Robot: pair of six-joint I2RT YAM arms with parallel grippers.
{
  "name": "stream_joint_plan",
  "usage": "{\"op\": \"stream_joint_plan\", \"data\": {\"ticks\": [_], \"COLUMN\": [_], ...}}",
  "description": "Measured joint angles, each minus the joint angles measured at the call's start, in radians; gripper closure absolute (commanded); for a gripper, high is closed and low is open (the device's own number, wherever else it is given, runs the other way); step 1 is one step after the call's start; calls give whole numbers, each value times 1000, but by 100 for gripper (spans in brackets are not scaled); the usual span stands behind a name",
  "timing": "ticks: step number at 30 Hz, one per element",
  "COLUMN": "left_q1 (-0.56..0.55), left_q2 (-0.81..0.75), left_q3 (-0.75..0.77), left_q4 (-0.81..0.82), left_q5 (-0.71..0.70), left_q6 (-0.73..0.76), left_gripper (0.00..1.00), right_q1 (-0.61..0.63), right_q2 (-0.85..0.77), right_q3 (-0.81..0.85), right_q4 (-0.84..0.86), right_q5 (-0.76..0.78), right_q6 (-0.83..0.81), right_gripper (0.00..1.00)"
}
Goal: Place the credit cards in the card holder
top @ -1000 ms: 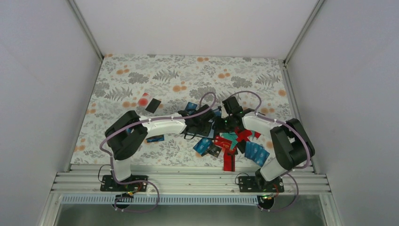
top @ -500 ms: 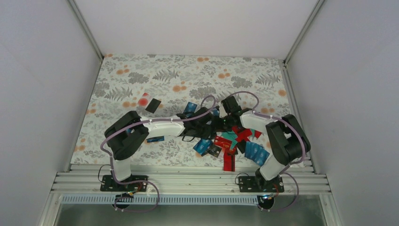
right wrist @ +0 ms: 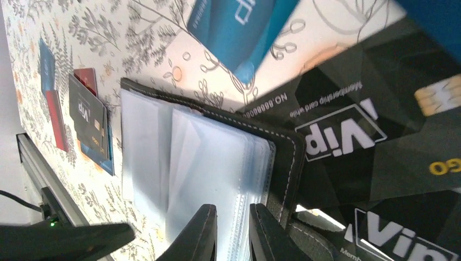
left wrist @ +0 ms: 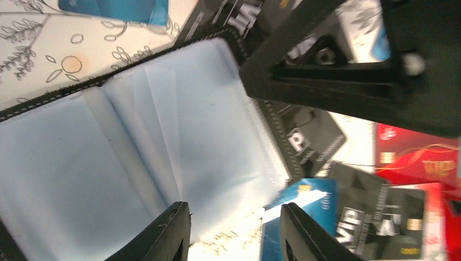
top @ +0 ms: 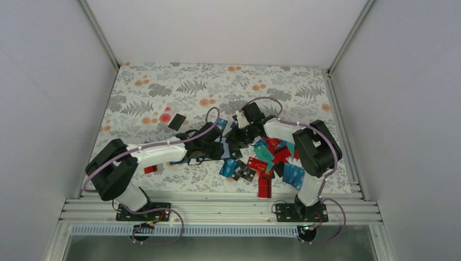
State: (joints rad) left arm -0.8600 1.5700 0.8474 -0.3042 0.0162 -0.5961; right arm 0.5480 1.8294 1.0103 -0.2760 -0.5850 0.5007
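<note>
Left of the heap of credit cards (top: pixel 269 163) on the table (top: pixel 163 87), the card holder (left wrist: pixel 163 141) now lies open, dragged there as my 2 arms swung toward the left of the frame in the last second. My right pincer (right wrist: pixel 234 234) is nearly pressed together, empty above a clear sleeve, I judge. My left pincer (left wrist: pixel 235 234) stands spread over the holder's corner. No card shows in the sleeves, so loading can begin.
</note>
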Motion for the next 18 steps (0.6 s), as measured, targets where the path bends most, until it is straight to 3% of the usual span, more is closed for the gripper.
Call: {"op": "stream_joint_plan", "data": {"ticks": [7, 18], "left_q1": [10, 192], "left_q2": [-119, -228], "left_q3": [39, -7], "left_q4": [-98, -338], "left_q5": [-4, -130], "left_q6": [-19, -96], "left_gripper": [48, 28], "right_q1": [2, 2], "right_q2": [-73, -266], "right_q3": [28, -19], "right_q4": [-98, -165], "right_q5": [55, 100], "right_q6": [-51, -65], "right_gripper": [76, 67]}}
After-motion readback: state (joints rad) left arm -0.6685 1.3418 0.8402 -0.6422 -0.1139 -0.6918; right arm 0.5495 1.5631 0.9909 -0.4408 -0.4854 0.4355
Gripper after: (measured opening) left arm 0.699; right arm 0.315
